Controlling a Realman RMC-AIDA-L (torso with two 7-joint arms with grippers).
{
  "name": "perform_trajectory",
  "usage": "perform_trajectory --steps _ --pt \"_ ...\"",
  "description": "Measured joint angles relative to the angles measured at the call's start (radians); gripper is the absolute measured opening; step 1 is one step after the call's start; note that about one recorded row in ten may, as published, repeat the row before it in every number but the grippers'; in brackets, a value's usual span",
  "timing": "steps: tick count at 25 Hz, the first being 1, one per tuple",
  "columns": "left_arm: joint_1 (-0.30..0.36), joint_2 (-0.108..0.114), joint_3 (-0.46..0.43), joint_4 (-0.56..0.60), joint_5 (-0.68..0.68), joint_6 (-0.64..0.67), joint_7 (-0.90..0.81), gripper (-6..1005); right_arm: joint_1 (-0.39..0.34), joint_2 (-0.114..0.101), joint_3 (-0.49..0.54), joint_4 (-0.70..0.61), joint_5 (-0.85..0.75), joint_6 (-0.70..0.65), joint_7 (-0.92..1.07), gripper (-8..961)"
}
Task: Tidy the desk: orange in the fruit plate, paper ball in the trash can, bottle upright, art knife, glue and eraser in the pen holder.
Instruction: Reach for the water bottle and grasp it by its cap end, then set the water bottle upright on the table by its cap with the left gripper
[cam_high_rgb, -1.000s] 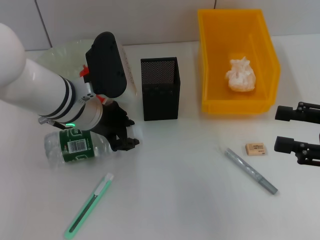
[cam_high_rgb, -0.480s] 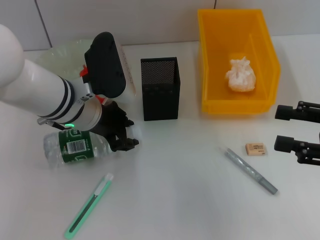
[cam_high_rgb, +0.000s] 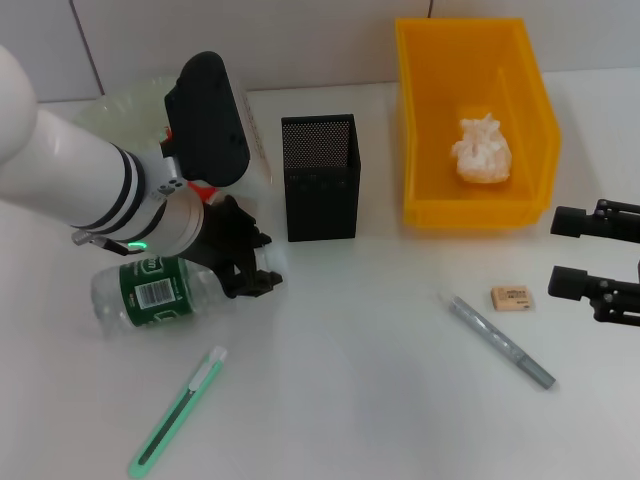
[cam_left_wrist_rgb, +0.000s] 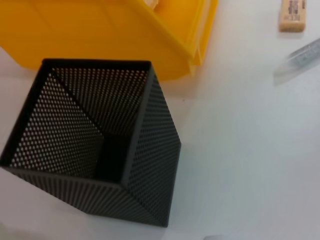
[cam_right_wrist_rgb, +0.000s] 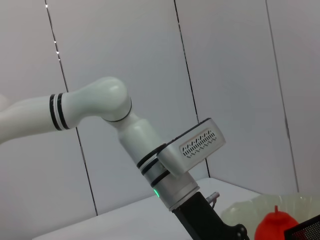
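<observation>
Left pincer (cam_high_rgb: 248, 272) low, clamped on lying bottle (cam_high_rgb: 150, 295); right pincer (cam_high_rgb: 572, 255) parked, open

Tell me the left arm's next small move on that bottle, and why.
Probably keep the left gripper closed on the neck of the water bottle and tip it upright. The bottle lies on its side on the table, and the gripper sits at its cap end. The right gripper is parked at the table's right edge.

Left gripper (cam_high_rgb: 250, 268) hangs low, jaws closed; right gripper (cam_high_rgb: 562, 255) sits parked, jaws apart.
</observation>
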Motion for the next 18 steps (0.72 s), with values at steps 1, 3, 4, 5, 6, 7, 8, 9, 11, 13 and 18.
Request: perform_trajectory --steps 1,3,4,5,6,7,8,9,11,13,18 --pt "0.000 0.000 0.000 0.000 0.000 0.000 0.000 449 0.001 -0.002 0.000 0.005 0.000 0.001 0.000 663" --pt "0.013 0.003 0.001 0.035 0.000 0.010 -0.010 449 0.001 -0.003 0.001 0.006 0.000 0.003 0.000 663" --pt "0.021 0.003 -0.001 0.059 -0.002 0.027 -0.013 449 0.002 -0.003 0.001 0.007 0.000 0.004 0.000 663" --pt "0.022 0.003 -0.002 0.062 -0.003 0.029 -0.014 449 0.002 -0.003 0.001 0.007 0.000 0.007 0.000 663" --pt "0.026 0.003 -0.003 0.072 -0.004 0.034 -0.018 448 0.002 -0.004 0.002 0.007 0.000 0.009 0.000 663" --pt "0.031 0.004 -0.003 0.083 -0.004 0.039 -0.024 448 0.002 -0.004 0.002 0.007 0.000 0.009 0.000 662" --pt "0.035 0.004 -0.003 0.091 -0.004 0.042 -0.028 448 0.002 -0.004 0.002 0.007 0.000 0.009 0.000 662" --pt "0.040 0.004 -0.003 0.102 -0.004 0.046 -0.032 448 0.002 -0.004 0.002 0.007 0.000 0.010 0.000 662" --pt "0.050 0.005 -0.003 0.119 -0.003 0.054 -0.035 448 0.003 -0.004 0.002 0.007 0.000 0.011 0.000 662" --pt "0.063 0.005 -0.003 0.139 -0.003 0.061 -0.037 448 0.003 -0.004 0.002 0.007 0.000 0.011 0.000 662" --pt "0.095 0.007 -0.003 0.204 -0.002 0.078 -0.057 446 0.004 -0.004 0.002 0.007 0.000 0.011 0.000 662"
